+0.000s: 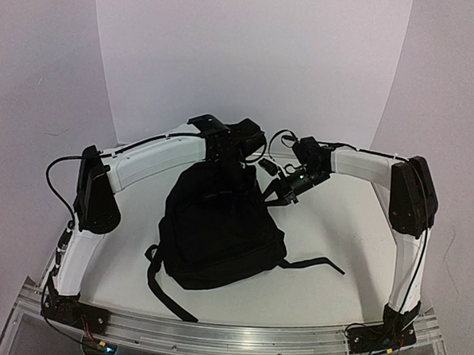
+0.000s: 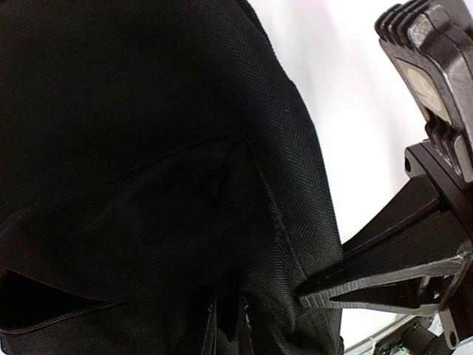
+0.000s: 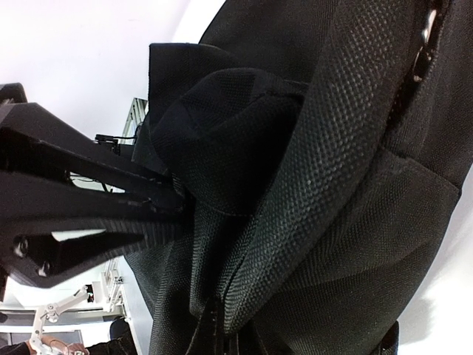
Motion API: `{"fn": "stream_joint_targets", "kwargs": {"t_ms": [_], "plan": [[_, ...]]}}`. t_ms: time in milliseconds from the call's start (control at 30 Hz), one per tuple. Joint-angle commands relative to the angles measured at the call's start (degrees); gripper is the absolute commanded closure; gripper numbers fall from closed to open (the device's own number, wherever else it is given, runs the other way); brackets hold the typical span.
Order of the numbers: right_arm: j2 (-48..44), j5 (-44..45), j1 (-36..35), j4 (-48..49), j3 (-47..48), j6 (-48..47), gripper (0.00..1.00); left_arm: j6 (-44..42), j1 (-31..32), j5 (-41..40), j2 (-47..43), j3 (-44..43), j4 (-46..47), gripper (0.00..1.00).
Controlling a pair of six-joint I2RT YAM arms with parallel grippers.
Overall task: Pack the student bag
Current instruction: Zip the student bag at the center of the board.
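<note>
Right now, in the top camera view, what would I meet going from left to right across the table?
left arm's black elbow → student bag → the bag's loose strap → right arm's black elbow. Both claws overlap the top of the bag, so they are left out.

Your student bag is a black, rounded backpack of coarse woven fabric, lying flat near the middle of the table. Its far end is bunched and raised into folds. One of the straps trails toward the near left and another runs out to the right. The left wrist view shows you a partly open zipper.
</note>
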State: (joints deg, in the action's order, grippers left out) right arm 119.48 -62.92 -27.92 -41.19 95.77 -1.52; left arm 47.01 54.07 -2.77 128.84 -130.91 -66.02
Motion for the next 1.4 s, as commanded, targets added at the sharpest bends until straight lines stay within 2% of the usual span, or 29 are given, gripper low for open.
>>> {"fn": "stream_joint_targets", "kwargs": {"t_ms": [0, 67, 167, 333, 433, 467, 600, 667, 733, 800, 1067, 1367], "plan": [[-5.8, -4.6, -0.2, 1.1, 0.3, -1.9, 1.00, 0.7, -0.2, -2.4, -2.4, -0.9, -0.8, 0.94], [-5.9, -4.1, 0.3, 1.1, -0.1, -2.1, 1.00, 1.1, -0.2, -2.7, -4.2, 0.4, -0.4, 0.99], [-6.1, -3.3, 1.4, 1.0, -1.0, -2.3, 1.00, 1.7, -0.5, -2.9, -7.9, 4.9, 1.7, 1.00], [-6.8, -1.4, 2.7, 1.0, -2.5, -3.4, 1.00, 1.7, -1.9, 1.2, -15.5, 16.8, 12.8, 1.00], [-7.4, -1.2, 2.7, 0.9, -2.8, -3.4, 0.99, 0.9, -2.2, 5.5, -16.5, 19.2, 17.5, 1.00], [-7.6, -1.1, 2.7, 0.9, -2.6, -3.3, 0.95, 0.4, -2.2, 6.7, -16.2, 19.2, 18.5, 1.00], [-9.1, -0.4, 2.7, 0.9, -1.4, -2.9, 0.60, -0.6, -2.1, 9.7, -14.3, 17.6, 19.8, 1.00], [-10.3, -0.7, 2.7, 0.9, -0.7, -2.1, 0.49, -1.1, -2.2, 10.3, -14.1, 17.4, 20.7, 1.00], [-11.1, -0.9, 2.7, 1.1, 0.2, -1.6, 0.45, -1.3, -2.4, 10.6, -13.7, 17.0, 20.7, 1.00], [-10.9, -0.6, 2.6, 1.1, 1.1, -1.3, 0.44, -1.4, -2.6, 11.1, -13.4, 16.7, 21.1, 1.00], [-4.5, 0.5, 1.0, 1.2, 3.8, -0.2, 0.51, 0.1, -4.1, 11.7, -14.6, 19.0, 23.4, 1.00], [-0.2, 2.8, -1.9, 1.7, 5.2, 0.1, 0.47, 1.7, -5.5, 12.4, -16.4, 22.6, 26.1, 1.00]]}}
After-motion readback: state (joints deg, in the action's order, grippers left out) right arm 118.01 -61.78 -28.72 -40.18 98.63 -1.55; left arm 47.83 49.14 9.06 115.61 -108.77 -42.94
